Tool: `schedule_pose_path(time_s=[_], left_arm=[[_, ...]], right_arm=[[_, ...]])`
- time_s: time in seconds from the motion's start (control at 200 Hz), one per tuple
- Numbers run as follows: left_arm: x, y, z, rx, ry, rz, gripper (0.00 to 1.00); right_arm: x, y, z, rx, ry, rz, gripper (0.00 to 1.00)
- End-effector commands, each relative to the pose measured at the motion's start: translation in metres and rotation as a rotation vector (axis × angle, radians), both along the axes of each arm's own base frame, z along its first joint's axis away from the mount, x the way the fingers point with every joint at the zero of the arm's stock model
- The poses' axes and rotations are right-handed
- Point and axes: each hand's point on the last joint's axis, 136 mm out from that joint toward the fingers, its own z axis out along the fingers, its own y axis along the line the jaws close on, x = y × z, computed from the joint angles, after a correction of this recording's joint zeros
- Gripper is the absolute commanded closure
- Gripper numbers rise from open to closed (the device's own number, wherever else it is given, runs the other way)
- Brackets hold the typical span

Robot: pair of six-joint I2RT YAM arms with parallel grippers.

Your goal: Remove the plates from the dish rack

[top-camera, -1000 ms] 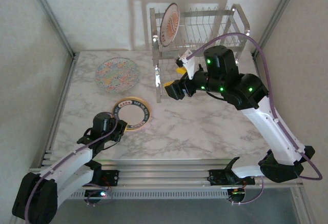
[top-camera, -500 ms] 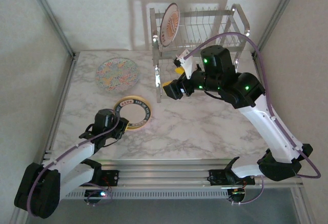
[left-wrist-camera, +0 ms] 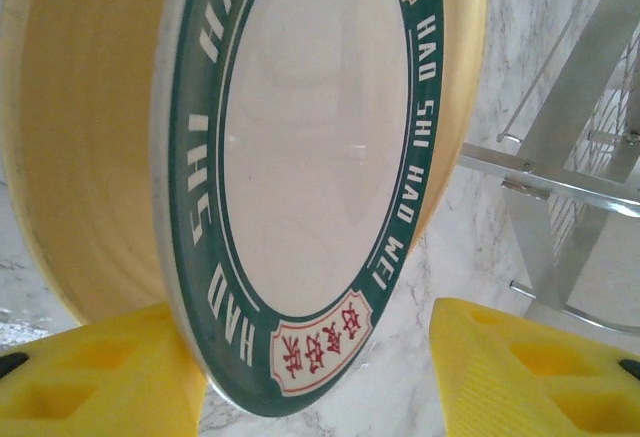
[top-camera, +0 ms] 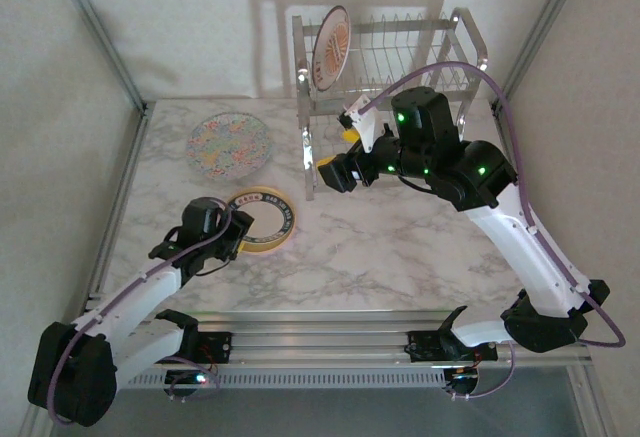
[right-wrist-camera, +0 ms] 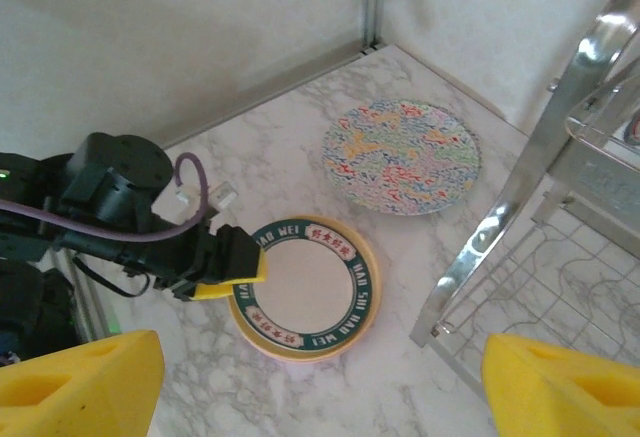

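My L claw [left-wrist-camera: 315,372]: half open round green-rim plate [right-wrist-camera: 303,299] edge, no grip; plate flat on yellow plate [left-wrist-camera: 80,157], on table [top-camera: 400,247]. R claw [right-wrist-camera: 320,377]: wide, empty, by dish rack [top-camera: 410,52] holding sunburst plate [top-camera: 331,47].

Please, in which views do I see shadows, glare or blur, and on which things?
Top external view: the light is dim, and the dish rack throws a soft shadow on the back wall. Right wrist view: there is bright glare on the rack's chrome tube, and the yellow fingers at the bottom corners are blurred. Left wrist view: the green-rimmed plate is very near, yet its lettering reads clearly.
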Motion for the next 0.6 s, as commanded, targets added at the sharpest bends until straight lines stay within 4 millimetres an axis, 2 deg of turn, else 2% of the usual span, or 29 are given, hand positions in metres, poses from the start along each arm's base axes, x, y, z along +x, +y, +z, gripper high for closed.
schedule_pose_path(time_s=[0.0,0.275,0.591], left_arm=[[0.001,0.007,0.007,0.049,0.008,-0.001,0.41],[0.002,0.006,0.005,0.059,0.016,-0.013,0.4],[0.0,0.007,-0.008,0.072,0.041,-0.019,0.4]], right_arm=[[0.009,-0.003,0.015,0.022,-0.049,-0.058,0.17],[0.023,-0.01,0.034,0.077,-0.097,-0.154,0.15],[0.022,-0.01,0.031,0.085,-0.076,-0.16,0.15]])
